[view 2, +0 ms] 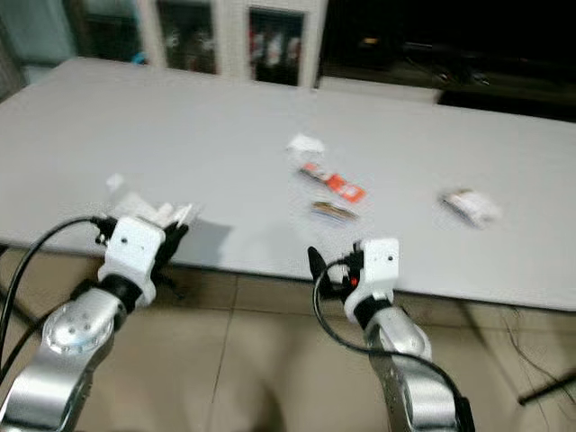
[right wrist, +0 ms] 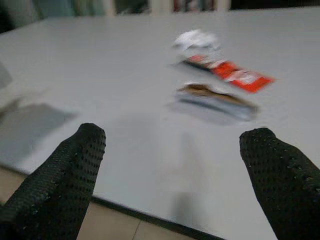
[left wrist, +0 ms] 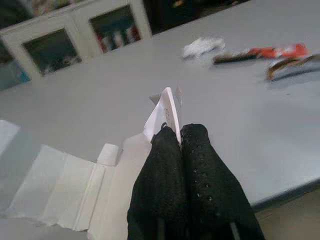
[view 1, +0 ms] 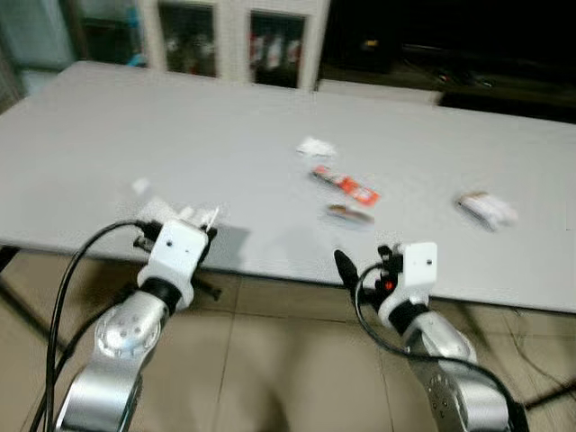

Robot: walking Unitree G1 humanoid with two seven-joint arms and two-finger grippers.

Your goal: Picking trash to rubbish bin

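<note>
At the near edge of the grey surface (view 1: 180, 135), the left pincer (left wrist: 180, 137) is pressed together on a white scrap of paper (left wrist: 165, 112), part of a folded white sheet (left wrist: 65, 192) held in the air. The right pincer (right wrist: 172, 145) hangs spread wide before the edge. Ahead of it lie a brown-and-silver wrapper (right wrist: 215, 99), a red wrapper (right wrist: 230, 72) and a crumpled white wad (right wrist: 196, 38), with another white wrapper (view 1: 486, 209) well apart to the right and glass-door cabinets (view 1: 229, 36) behind.
</note>
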